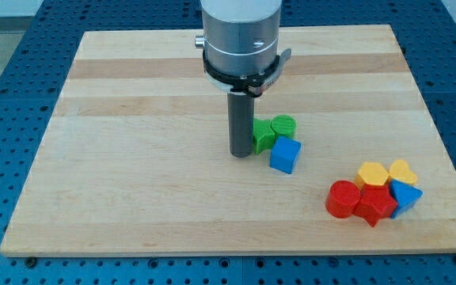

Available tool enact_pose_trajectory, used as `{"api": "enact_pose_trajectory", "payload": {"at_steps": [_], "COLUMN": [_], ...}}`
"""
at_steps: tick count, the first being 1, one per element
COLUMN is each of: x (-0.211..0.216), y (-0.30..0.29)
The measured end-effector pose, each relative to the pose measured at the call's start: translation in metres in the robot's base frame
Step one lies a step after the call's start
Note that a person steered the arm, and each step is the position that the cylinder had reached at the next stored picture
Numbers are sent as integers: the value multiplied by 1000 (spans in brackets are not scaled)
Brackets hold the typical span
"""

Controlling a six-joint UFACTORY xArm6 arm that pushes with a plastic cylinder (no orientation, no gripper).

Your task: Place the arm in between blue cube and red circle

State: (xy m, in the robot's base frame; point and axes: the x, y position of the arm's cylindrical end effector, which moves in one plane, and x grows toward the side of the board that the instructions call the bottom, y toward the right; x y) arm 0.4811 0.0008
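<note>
The blue cube lies near the board's middle, just below two green blocks. The red circle lies at the lower right, at the left end of a cluster of blocks. My tip rests on the board just left of the blue cube and touches or nearly touches the green star. The tip is on the far side of the blue cube from the red circle, not between them.
A green cylinder sits beside the green star. The lower right cluster also holds a red star-shaped block, a yellow block, a yellow heart and a blue triangular block. The wooden board lies on a blue perforated table.
</note>
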Motion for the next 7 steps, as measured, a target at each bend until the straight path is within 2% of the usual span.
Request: {"api": "enact_pose_trajectory", "payload": {"at_steps": [1,2,3,4,6,7], "x": [3,-26,-70,-69,21,39], "y": [-15,-54,-58,-50,-71,-40]}}
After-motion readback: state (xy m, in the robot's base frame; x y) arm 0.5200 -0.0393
